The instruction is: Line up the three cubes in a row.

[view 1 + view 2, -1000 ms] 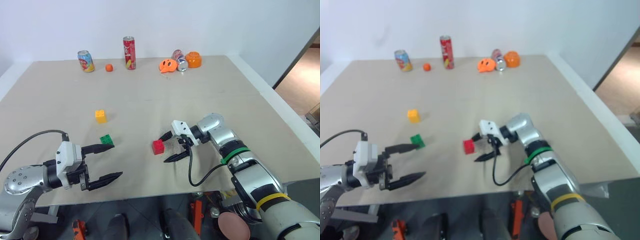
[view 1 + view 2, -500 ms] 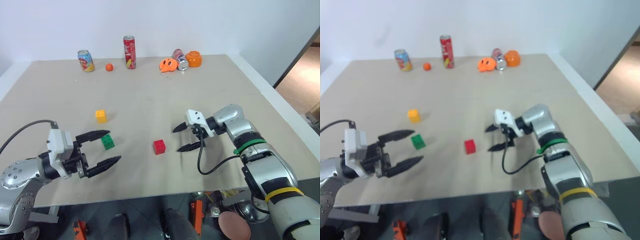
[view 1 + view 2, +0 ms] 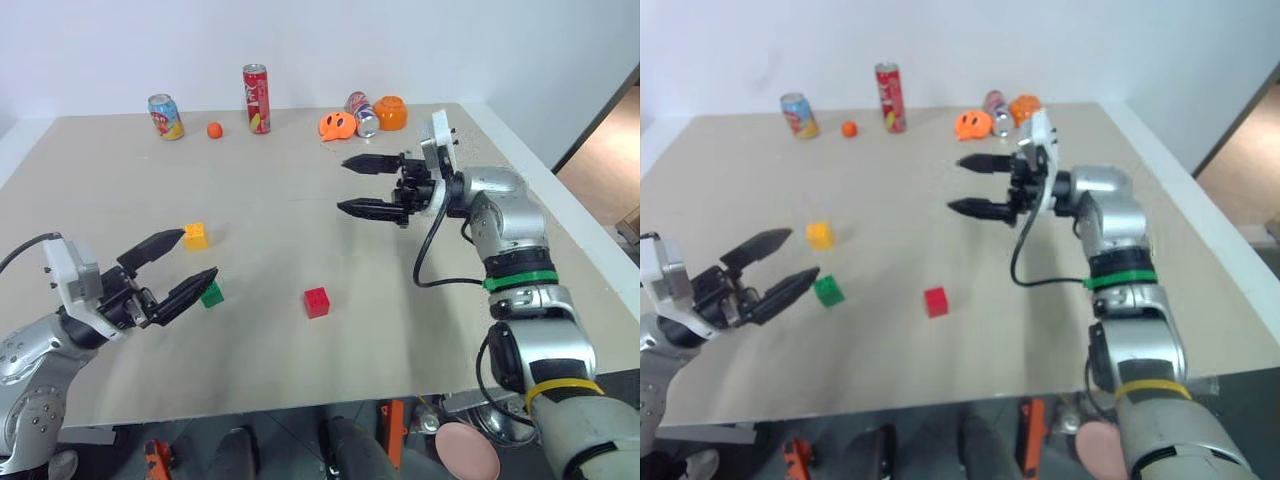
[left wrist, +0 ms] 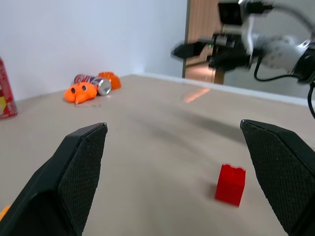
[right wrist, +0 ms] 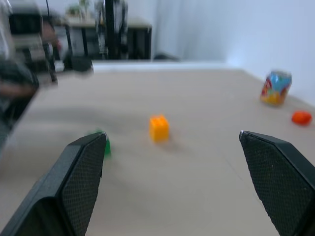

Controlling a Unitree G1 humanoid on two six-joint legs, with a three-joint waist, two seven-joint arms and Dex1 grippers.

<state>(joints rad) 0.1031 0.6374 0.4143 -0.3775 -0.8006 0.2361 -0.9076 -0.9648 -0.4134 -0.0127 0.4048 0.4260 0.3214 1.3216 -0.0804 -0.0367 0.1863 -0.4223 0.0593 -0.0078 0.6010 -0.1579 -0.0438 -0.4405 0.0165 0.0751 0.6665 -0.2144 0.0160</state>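
Three small studded cubes lie apart on the tan table (image 3: pixel 300 380): the yellow cube (image 3: pixel 196 236) at the left, the green cube (image 3: pixel 211 294) just nearer than it, and the red cube (image 3: pixel 316 301) near the middle. My left gripper (image 3: pixel 198 254) hovers open at the left, its fingertips in front of the yellow and green cubes and holding nothing. My right gripper (image 3: pixel 341 184) is raised well above the table beyond the red cube, open, empty and pointing left. In the left wrist view the red cube (image 4: pixel 230 184) lies ahead on the table. The right wrist view has the yellow cube (image 5: pixel 159 128) ahead.
Along the far edge stand a colourful can (image 3: pixel 163 116) and a tall red can (image 3: pixel 256 98), with a small orange ball (image 3: pixel 214 129) between them. Further right are two orange round toys (image 3: pixel 337 126) and a can lying on its side (image 3: pixel 360 112). The table's right edge drops to the floor.
My right gripper has left the red cube's side, risen high and kept pointing left. My left gripper has lifted slightly and drawn back to the left. The cubes have not moved.
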